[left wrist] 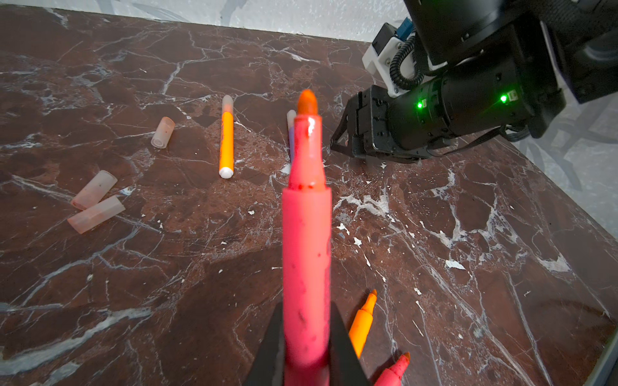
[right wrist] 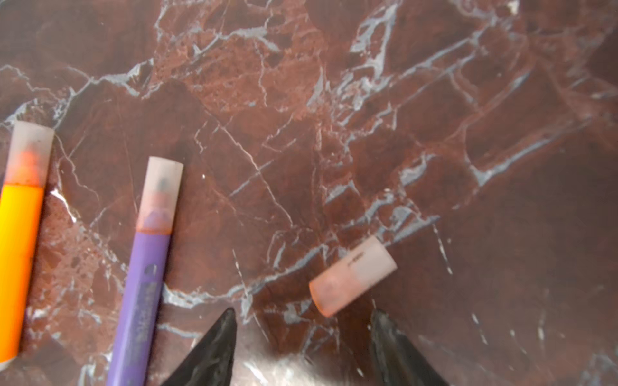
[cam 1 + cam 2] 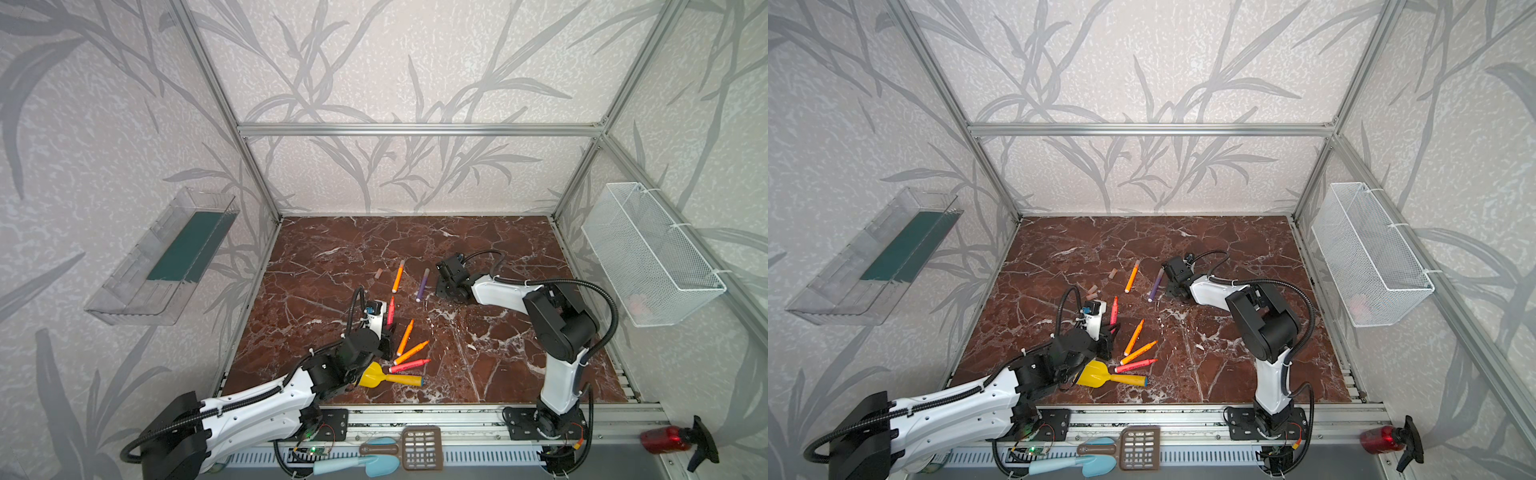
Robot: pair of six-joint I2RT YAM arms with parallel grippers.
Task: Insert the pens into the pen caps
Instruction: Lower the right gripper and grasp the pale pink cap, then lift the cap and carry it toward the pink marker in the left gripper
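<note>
The pink-red pen [image 1: 307,234] sits clamped by its lower barrel in the left claw [image 1: 306,334], which is closed tight around it, with the bare tip pointing away above the tabletop [image 1: 167,284]. A loose pen cap [image 2: 352,275] lies just ahead of the right claw [image 2: 304,312], whose jaws stand apart around nothing, near the capped purple pen [image 2: 147,267] and capped orange pen [image 2: 20,234]. Three more loose caps [image 1: 94,189] lie on the orange pen's other side, and three uncapped pens [image 3: 412,352] fan out beside a yellow toy shovel [image 3: 374,377] near the tabletop's front edge.
</note>
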